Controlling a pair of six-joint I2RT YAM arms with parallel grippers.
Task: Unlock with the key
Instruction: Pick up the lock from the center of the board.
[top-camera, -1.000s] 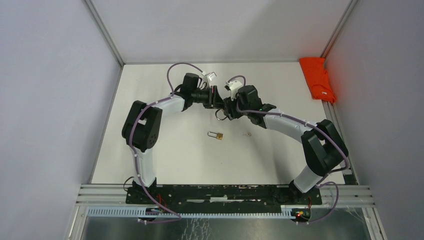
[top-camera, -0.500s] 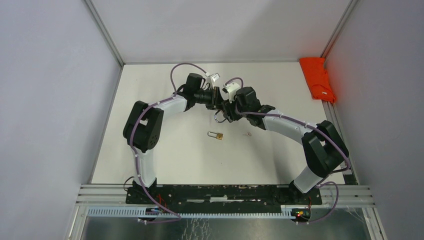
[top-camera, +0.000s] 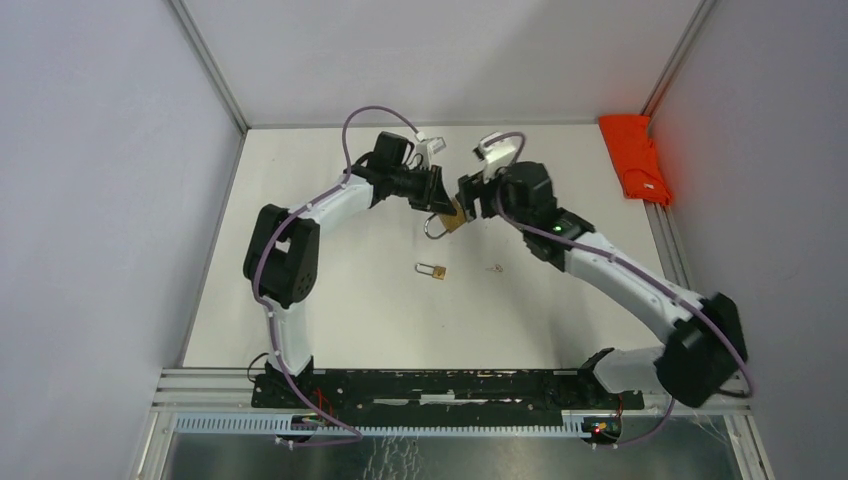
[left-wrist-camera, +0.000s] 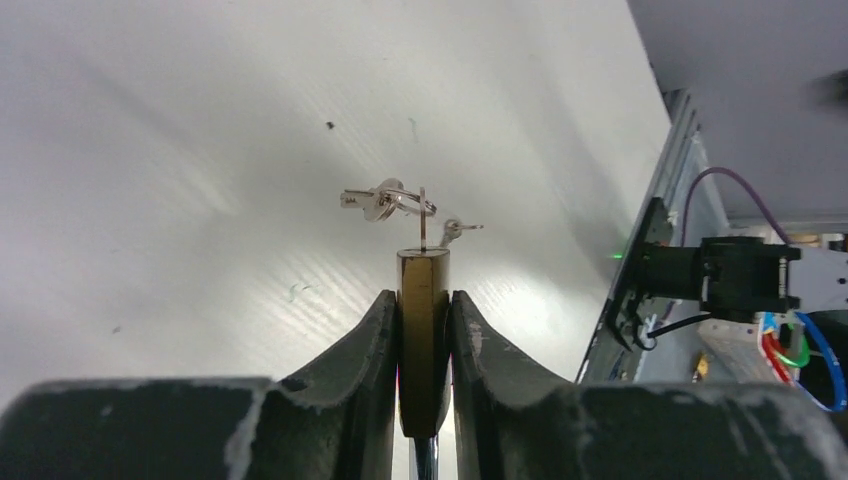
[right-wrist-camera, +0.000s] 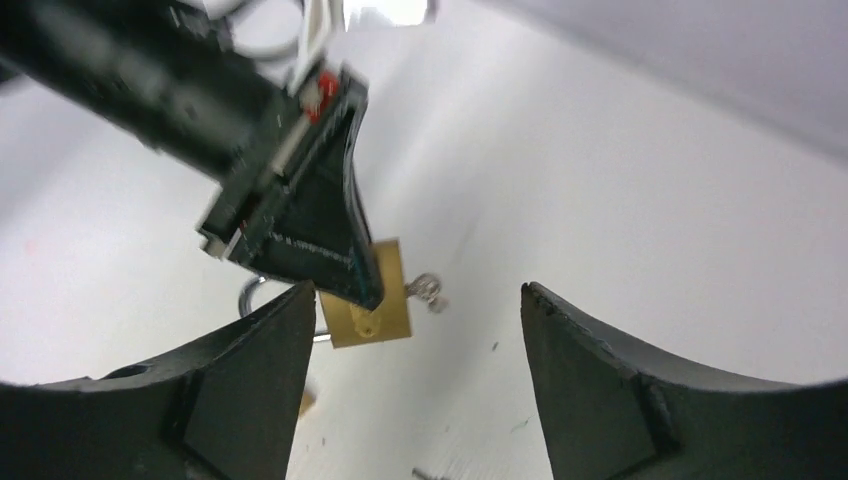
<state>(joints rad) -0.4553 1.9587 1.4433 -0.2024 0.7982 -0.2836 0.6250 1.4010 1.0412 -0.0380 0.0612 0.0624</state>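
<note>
L end effector (left-wrist-camera: 423, 305) clamped on padlock (left-wrist-camera: 423, 268), keys (left-wrist-camera: 380, 203) at its tip, R end effector (right-wrist-camera: 415, 295) apart, beside

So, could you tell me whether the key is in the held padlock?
In: the key sticks out of the padlock clamped in the left pincer; the right pincer is open.

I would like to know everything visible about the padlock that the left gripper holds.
The padlock is small, with a flat brass-coloured body and a silver shackle. The left gripper pinches its broad faces and holds it above the table. A thin key stands in its end opposite the shackle, carrying a ring of keys. Whether it is unlocked cannot be told.
</note>
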